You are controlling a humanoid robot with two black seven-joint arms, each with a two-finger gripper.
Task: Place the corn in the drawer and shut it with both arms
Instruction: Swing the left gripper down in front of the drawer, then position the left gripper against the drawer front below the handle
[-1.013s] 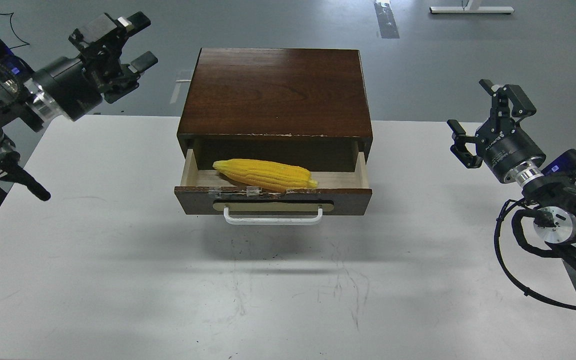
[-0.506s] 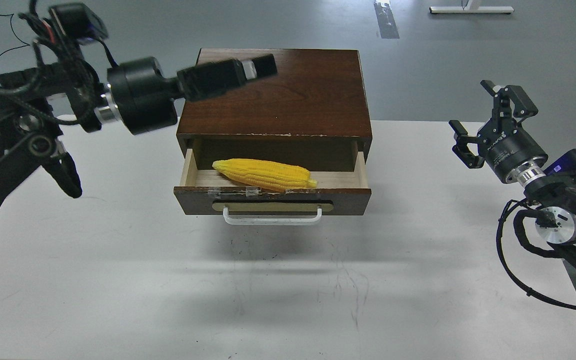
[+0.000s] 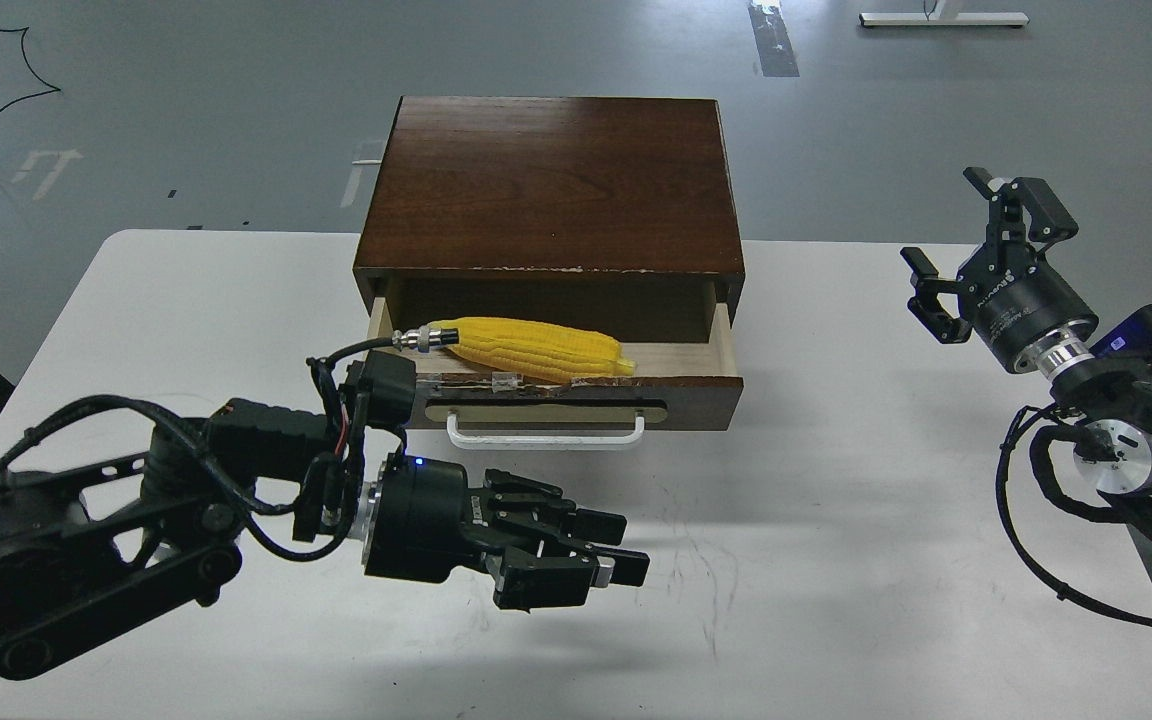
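Corn lying inside open drawer, tip pointing right, near the front edge. Left gripper low over the white surface, in front of the handle, fingers slightly spread, holding nothing. Right gripper raised well off to the right, fingers spread wide, empty.

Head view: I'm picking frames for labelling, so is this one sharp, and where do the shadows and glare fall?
Head view: sharp throughout, no motion blur on the left hand or right hand; soft shadows on the white table below the drawer and the left hand; mild sheen on the cabinet top; corn evenly lit.
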